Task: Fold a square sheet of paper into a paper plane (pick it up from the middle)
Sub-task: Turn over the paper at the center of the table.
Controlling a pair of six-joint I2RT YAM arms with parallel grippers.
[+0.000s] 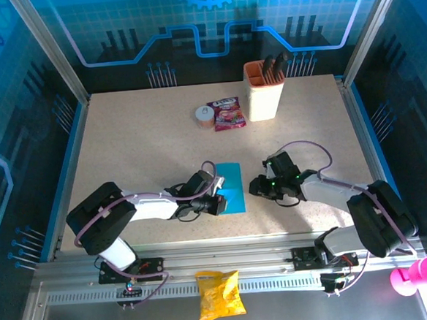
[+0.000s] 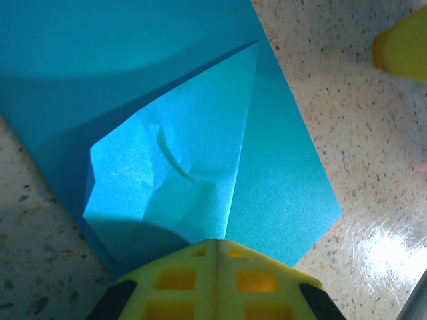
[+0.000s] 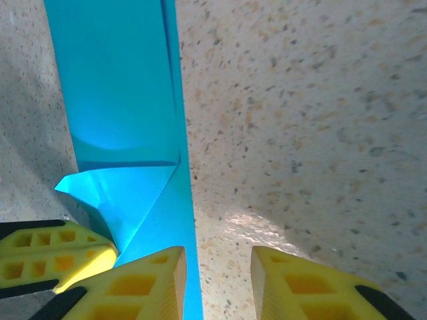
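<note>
Speckled table (image 1: 124, 137): left gripper (image 2: 217, 248) presses on folded flap of blue paper (image 2: 287, 180); right gripper (image 3: 217, 280) spread

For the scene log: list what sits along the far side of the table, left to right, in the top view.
small round roll → pink-red snack packet → beige holder cup
</note>
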